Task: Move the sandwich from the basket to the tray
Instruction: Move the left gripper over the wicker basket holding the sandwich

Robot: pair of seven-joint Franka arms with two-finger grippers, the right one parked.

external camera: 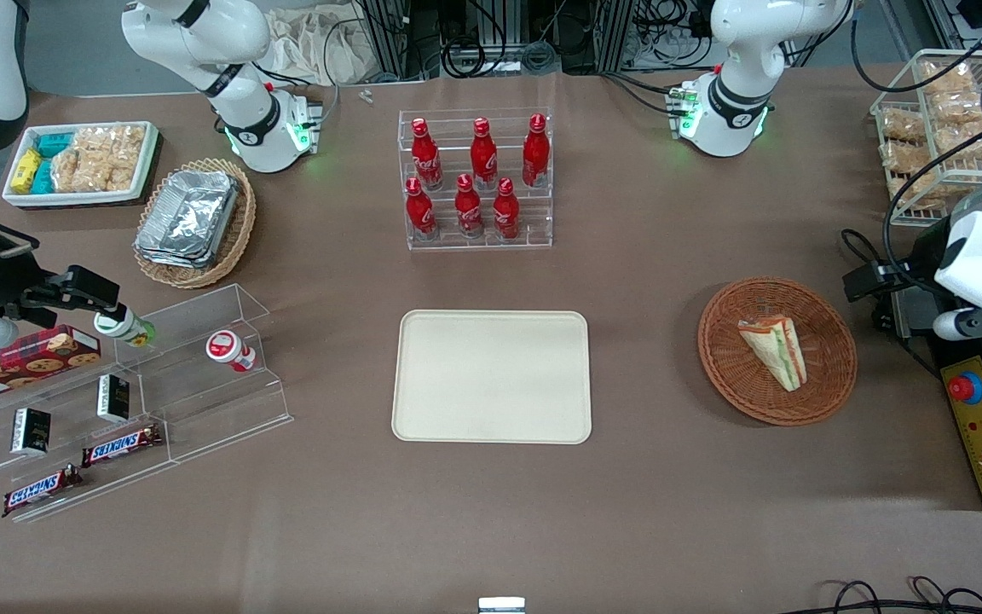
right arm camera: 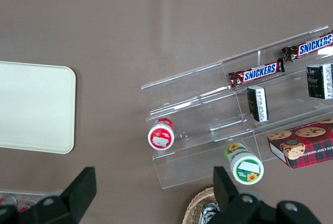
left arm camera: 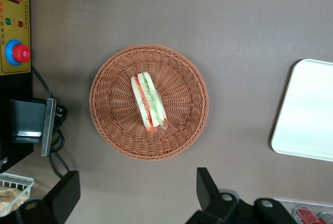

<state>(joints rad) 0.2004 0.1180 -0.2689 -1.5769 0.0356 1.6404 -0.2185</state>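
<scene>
Your pale triangular sandwich wedge (left arm camera: 149, 102), green and red filling at its cut edge, lies in the middle of the round reddish-brown wicker basket (left arm camera: 110, 130); expect it light, soft, probably film-wrapped and slippery; pinch gently across the flat bread faces; the gripper (left arm camera: 138, 193) hangs released above the basket; the flat cream rectangular tray (external camera: 491, 376) sits well apart from the basket on the brown tabletop (external camera: 644, 256).

Brown table (external camera: 670, 529), metal frames and cables at its farther edge (external camera: 491, 34)
</scene>
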